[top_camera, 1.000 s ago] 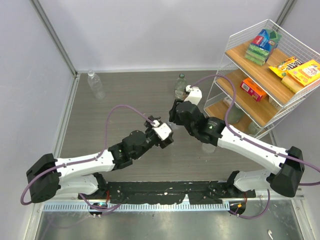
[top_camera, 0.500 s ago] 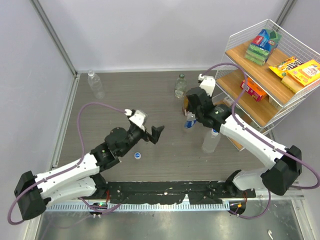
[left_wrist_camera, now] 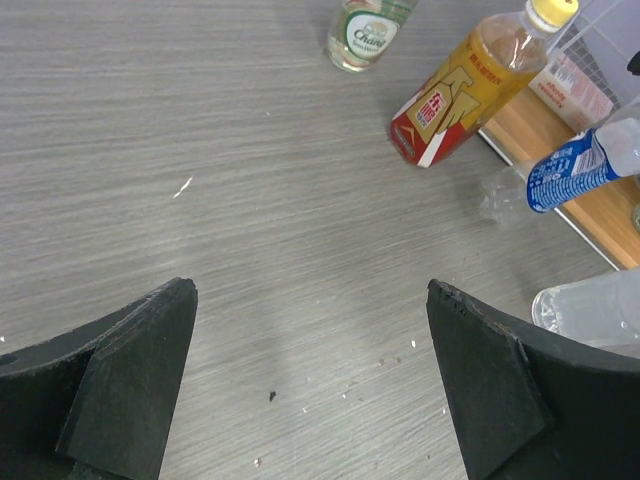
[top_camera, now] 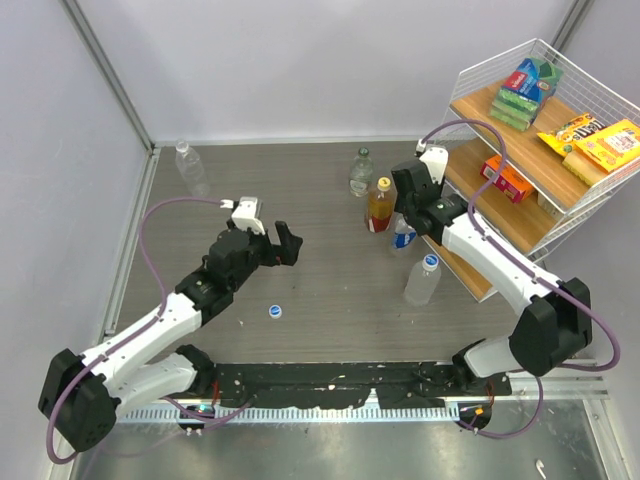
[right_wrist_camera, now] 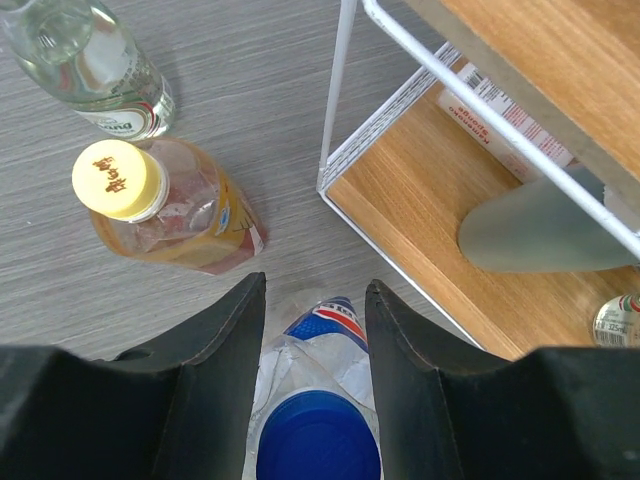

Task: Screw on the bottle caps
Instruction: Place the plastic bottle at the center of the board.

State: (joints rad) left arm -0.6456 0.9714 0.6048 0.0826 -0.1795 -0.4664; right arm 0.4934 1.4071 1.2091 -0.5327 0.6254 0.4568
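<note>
Lying nearest the arm bases, a white cap (top_camera: 274, 311) with a blue middle sits loose, well to the near left of the amber bottle (top_camera: 378, 207). Farther in, the left gripper (top_camera: 289, 243) hangs left of that bottle, jaws spread wide, empty. The right gripper (right_wrist_camera: 315, 288) clamps the blue-capped, blue-label bottle (right_wrist_camera: 322, 330) standing just right of the amber bottle.

Five tabletop bottles (top_camera: 422, 280), one loose cap (top_camera: 273, 311), perhaps five shelved snacks (top_camera: 506, 178).
</note>
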